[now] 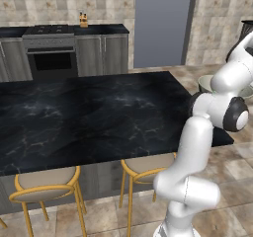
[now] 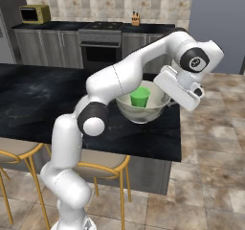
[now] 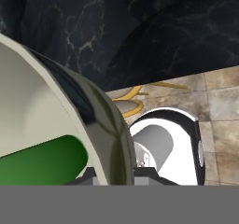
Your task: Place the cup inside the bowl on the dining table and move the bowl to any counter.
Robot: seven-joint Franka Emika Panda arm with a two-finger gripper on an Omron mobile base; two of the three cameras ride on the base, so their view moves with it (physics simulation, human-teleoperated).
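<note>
The pale cream bowl [image 2: 146, 113] is at the right end of the black marble dining table [image 2: 38, 99], close to its edge. The green cup [image 2: 139, 97] sits inside it. My gripper [image 2: 166, 99] is shut on the bowl's right rim, the hand angled down over it. In the hand view the bowl's wall [image 3: 42, 106] rises between my fingertips [image 3: 116, 174], and the cup [image 3: 42, 164] lies against the inner wall. From the left base view a sliver of the bowl [image 1: 204, 83] shows behind my arm. I cannot tell whether the bowl rests on the table or hangs just above it.
A wall counter [image 2: 52, 27] over grey cabinets runs along the back, with an oven [image 2: 99, 51], a yellow microwave [image 2: 34, 14] and a knife block [image 2: 136, 18]. Yellow-framed stools [image 2: 103, 162] [image 1: 47, 184] stand along the table's near side. Tiled floor [image 2: 210, 143] lies to the right.
</note>
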